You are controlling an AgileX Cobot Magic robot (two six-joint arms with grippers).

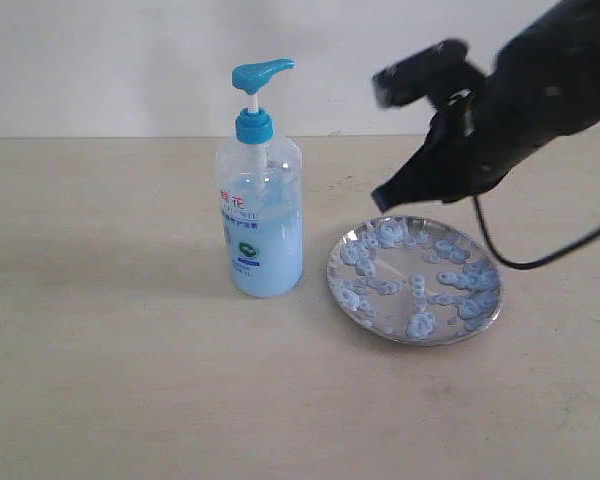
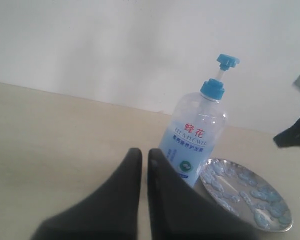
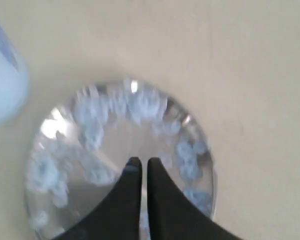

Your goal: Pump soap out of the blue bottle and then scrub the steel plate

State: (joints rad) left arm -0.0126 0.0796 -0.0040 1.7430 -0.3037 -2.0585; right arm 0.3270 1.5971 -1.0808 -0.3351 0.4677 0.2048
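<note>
The blue bottle (image 1: 260, 215) stands upright on the table, its pump head raised, pale blue soap filling its lower half. Just right of it lies the steel plate (image 1: 414, 280), dotted with foamy blue-white soap blobs (image 1: 378, 240). My right gripper (image 1: 382, 198) hangs in the air above the plate's far rim, jaws shut and empty; in the right wrist view it (image 3: 140, 162) points down over the plate (image 3: 115, 145). My left gripper (image 2: 141, 154) is shut and empty, short of the bottle (image 2: 195, 142), and is out of the exterior view.
The pale wooden tabletop (image 1: 110, 380) runs back to a white wall (image 1: 110, 60). A black cable (image 1: 520, 262) droops from the right arm past the plate's right side.
</note>
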